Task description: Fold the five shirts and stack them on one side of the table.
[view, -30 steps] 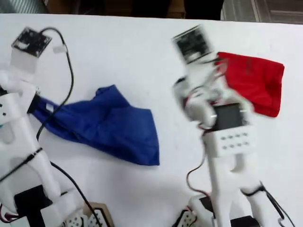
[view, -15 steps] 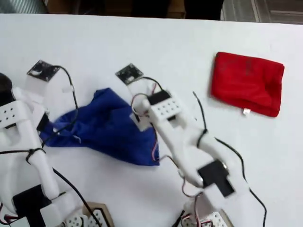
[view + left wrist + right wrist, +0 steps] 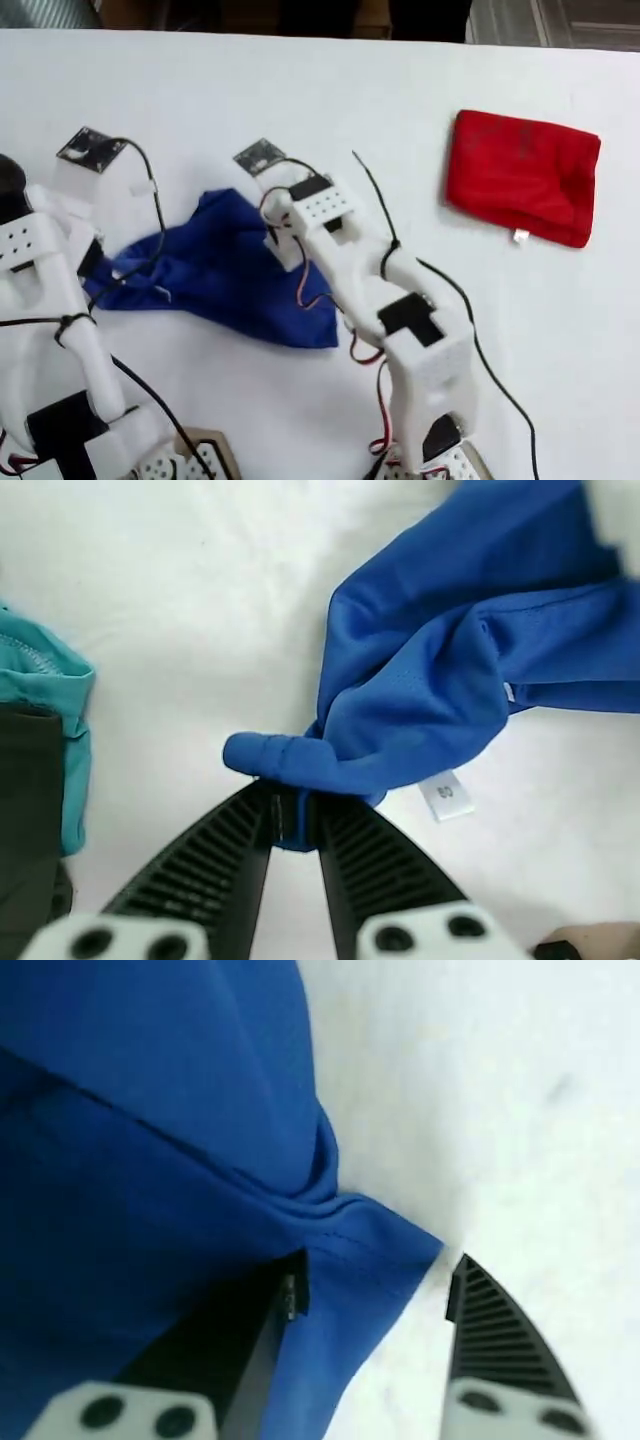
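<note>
In the high view, one red shirt [image 3: 523, 175] lies folded into a neat rectangle at the upper right of the white tabletop [image 3: 330, 90], so we count that one as done. The blue shirt [image 3: 225, 275] lies crumpled left of centre, not yet folded. The left arm [image 3: 40, 250] stands at its left end and the right arm [image 3: 345, 245] leans in over its upper right edge.

In the left wrist view, the left pincer [image 3: 292, 820] is clamped tight on a bunched corner of the blue shirt [image 3: 450, 660], whose white label [image 3: 447, 795] hangs just beside the grip. A teal garment [image 3: 40, 690] and something dark [image 3: 25, 780] touching it wait near the edge of the tabletop. We take these for further shirts to fold, though we cannot be sure.

In the right wrist view, the right pincer [image 3: 378, 1275] gapes wide with nothing held. One jaw is over the blue shirt [image 3: 150, 1110] and the other over bare tabletop, straddling a hemmed corner.

We judge the task barely begun: one of five folded, the second merely gripped, and no stack built yet.
</note>
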